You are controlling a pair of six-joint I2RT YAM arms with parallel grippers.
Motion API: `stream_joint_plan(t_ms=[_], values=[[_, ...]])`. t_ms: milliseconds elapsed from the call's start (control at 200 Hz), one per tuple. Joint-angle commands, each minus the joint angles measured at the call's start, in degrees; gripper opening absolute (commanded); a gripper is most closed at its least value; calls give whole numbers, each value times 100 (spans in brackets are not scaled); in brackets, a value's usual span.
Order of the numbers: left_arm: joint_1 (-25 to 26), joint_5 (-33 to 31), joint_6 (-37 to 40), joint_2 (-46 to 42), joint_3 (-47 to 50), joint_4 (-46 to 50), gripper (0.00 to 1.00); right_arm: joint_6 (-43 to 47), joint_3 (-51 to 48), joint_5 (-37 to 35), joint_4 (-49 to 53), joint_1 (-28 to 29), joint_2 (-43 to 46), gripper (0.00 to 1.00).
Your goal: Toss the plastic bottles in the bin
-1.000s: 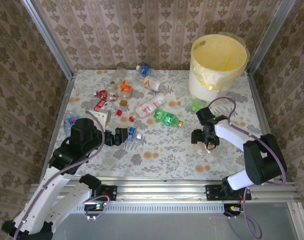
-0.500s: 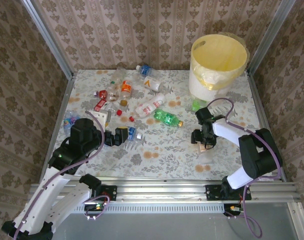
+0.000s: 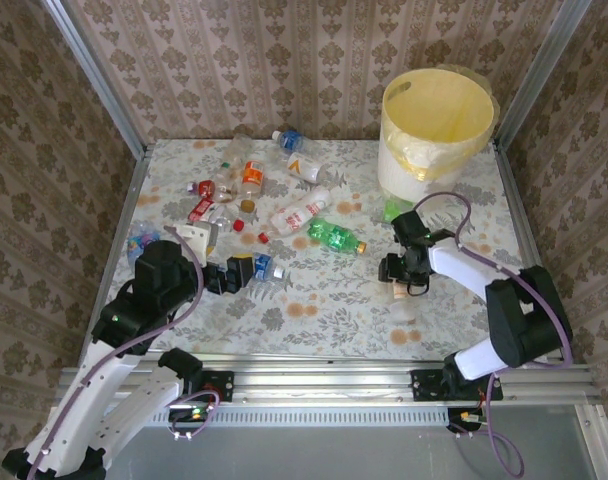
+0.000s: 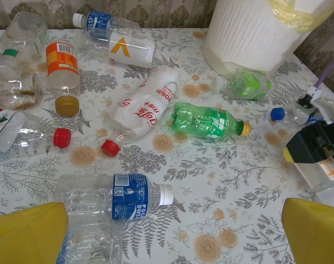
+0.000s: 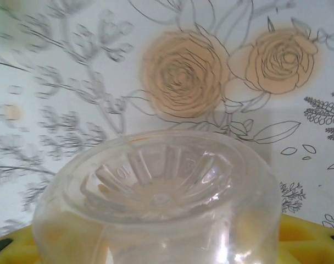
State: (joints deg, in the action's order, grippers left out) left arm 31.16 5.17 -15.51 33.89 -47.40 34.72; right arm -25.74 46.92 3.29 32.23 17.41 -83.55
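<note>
Several plastic bottles lie across the flowered table: a green one (image 3: pixel 334 236) (image 4: pixel 208 121), a red-lettered clear one (image 3: pixel 299 212) and an orange-labelled one (image 3: pixel 251 178). The pale yellow bin (image 3: pixel 436 130) stands at the back right. My left gripper (image 3: pixel 246 272) (image 4: pixel 172 236) is open, high over the table. A clear blue-labelled bottle (image 4: pixel 117 198) lies by its left finger (image 4: pixel 29 234). My right gripper (image 3: pixel 402 280) (image 5: pixel 161 242) is shut on a clear bottle (image 3: pixel 402 305). That bottle's ribbed base (image 5: pixel 161 187) looms between the yellow pads.
A crushed green bottle (image 3: pixel 397 210) (image 4: pixel 246 85) rests against the bin's foot. More bottles, some with red caps (image 4: pixel 61 137), crowd the back left. Metal posts and patterned walls close the table in. Bare cloth (image 3: pixel 324 310) lies between the two arms.
The right gripper's jaws have closed in on the clear bottle and the wrist has shifted slightly left. The left arm has barely moved, its jaws still wide.
</note>
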Motion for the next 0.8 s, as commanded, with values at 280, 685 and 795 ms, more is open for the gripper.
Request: stream_joint_plan(t_ms=[280,685,795], values=[[20,-177,-45,-124,65,1,100,-131,146,284,-113,26,1753,36],[9,-209,-93,-226,153,-92,100,53,540,491,-566,25,2774,31],[9,-227,-100,-301,196,-156,100,210,807,304,-944,23,3111,30]])
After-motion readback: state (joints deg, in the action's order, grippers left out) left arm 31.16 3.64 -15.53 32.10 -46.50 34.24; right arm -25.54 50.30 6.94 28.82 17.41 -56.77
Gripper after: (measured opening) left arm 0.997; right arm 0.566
